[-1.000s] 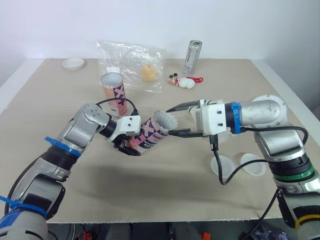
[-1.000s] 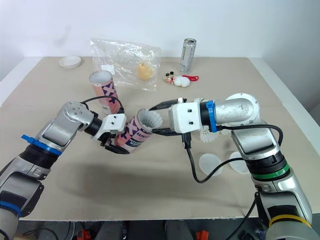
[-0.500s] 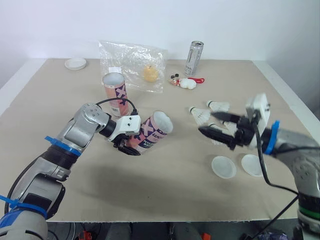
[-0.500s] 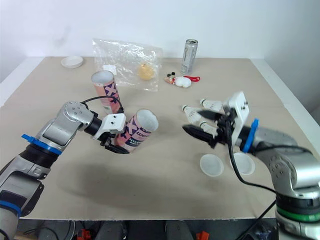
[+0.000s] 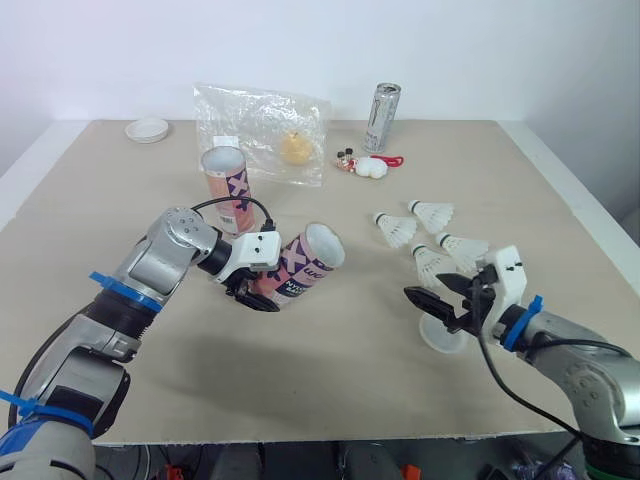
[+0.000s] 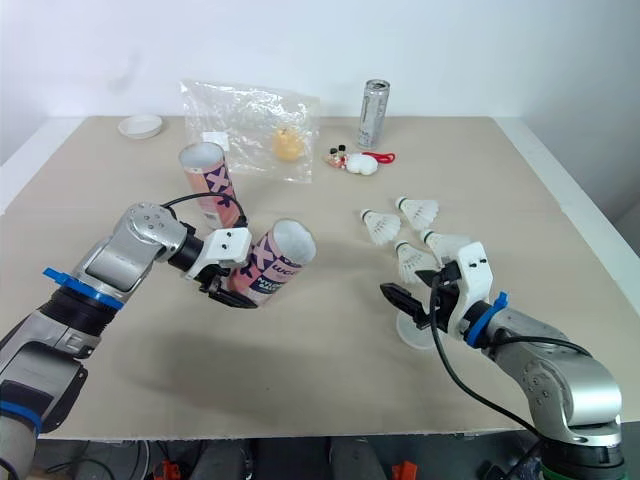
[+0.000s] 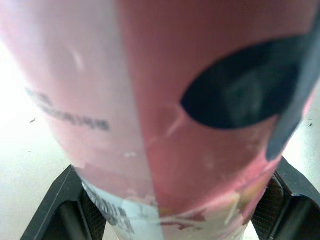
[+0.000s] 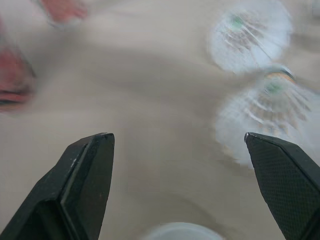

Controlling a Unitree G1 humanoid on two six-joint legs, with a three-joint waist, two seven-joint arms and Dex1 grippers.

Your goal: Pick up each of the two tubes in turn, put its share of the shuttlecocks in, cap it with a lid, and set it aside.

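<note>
Tube [image 5: 305, 266] clamped, tilted, in my left claw [image 5: 258, 292], open mouth facing right. Right claw [image 8: 175, 137] apart, empty, near four shuttlecocks [image 5: 430, 262]. Plan: pinch nearest lightly, insert cork-first.

We log silver-grey metal left arm [image 5: 160, 262] and right arm [image 5: 590, 365]: blue bands [image 5: 108, 288], white wrist camera blocks [image 5: 255, 248], black looping cables [image 5: 235, 200], black textured fingers [image 8: 85, 185].

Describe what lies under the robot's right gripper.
A white lid lies on the table beneath the open right gripper, which covers its far edge. Whatever else the gripper covers cannot be seen.
</note>
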